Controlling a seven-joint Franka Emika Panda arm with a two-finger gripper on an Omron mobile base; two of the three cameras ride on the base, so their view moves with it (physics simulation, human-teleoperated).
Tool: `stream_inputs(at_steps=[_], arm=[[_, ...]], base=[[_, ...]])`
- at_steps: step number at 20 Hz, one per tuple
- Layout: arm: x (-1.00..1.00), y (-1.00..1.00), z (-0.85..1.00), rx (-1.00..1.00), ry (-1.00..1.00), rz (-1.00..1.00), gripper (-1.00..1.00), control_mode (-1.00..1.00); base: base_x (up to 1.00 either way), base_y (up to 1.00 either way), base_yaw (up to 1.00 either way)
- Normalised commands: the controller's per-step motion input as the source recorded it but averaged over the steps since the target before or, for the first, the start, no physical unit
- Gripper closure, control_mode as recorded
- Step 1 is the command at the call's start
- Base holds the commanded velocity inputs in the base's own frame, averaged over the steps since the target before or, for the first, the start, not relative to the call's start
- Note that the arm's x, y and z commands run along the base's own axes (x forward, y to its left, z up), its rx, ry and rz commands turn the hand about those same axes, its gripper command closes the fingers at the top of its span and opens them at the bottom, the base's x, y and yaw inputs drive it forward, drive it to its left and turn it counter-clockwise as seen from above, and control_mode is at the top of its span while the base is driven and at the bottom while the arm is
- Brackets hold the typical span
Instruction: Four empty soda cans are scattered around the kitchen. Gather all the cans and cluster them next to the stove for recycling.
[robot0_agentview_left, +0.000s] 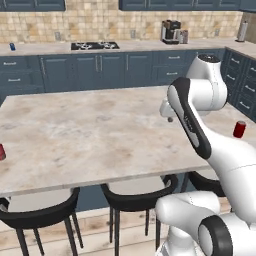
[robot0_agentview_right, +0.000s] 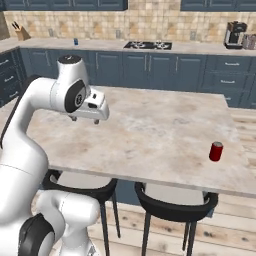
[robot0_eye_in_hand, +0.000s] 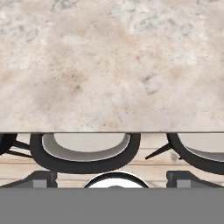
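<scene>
Left base view, L to R. Small blue soda can w/ silvery top (robot0_agentview_left: 12, 46) stands upright on the far beige stone counter (robot0_agentview_left: 45, 48) at approx 10 o'clock, well apart from the flat black glass cooktop w/ round grey burners (robot0_agentview_left: 95, 46) at approx 12. A bright red soda can (robot0_agentview_left: 2, 152), cut by the frame edge, sits at 9 o'clock on the big mottled beige marble island top (robot0_agentview_left: 90, 135). Black-and-silver coffee machine (robot0_agentview_left: 171, 31) is at approx 1 o'clock on the same back counter, a tall silver-grey cylinder (robot0_agentview_left: 242, 31) further R in the corner. A second red can, short cylinder, plain bright red sides (robot0_agentview_left: 239, 129), stands upright near the island's R edge at 3 o'clock, in full view just above the white arm.

Right base view: wooden knife block (robot0_agentview_right: 21, 33) at 10 o'clock; the blue can is tiny beside it. The white two-finger gripper w/ dark tips (robot0_agentview_right: 85, 119) hangs over the island's L part at approx 9 o'clock, nothing near it. The red can stands alone at 4 o'clock.

Hand view: dark fingertips (robot0_eye_in_hand: 43, 179) sit wide apart at the bottom, nothing between them; marble top above, black round bar stools w/ grey seats (robot0_eye_in_hand: 85, 151) below the island edge.
</scene>
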Motion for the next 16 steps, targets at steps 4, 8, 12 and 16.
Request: stream_inputs(at_steps=[4,8,12,16], arm=[[0.0,0.0,0.0,0.0,0.0,0.0,-1.0,1.0],[0.0,0.0,0.0,0.0,0.0,0.0,-1.0,1.0],[0.0,0.0,0.0,0.0,0.0,0.0,-1.0,1.0],[0.0,0.0,0.0,0.0,0.0,0.0,-1.0,1.0]], base=[[-0.56,-1.0,0.04],[-0.19,-0.71,0.0],[0.13,-0.44,-0.17],[0.15,-0.66,-0.09]])
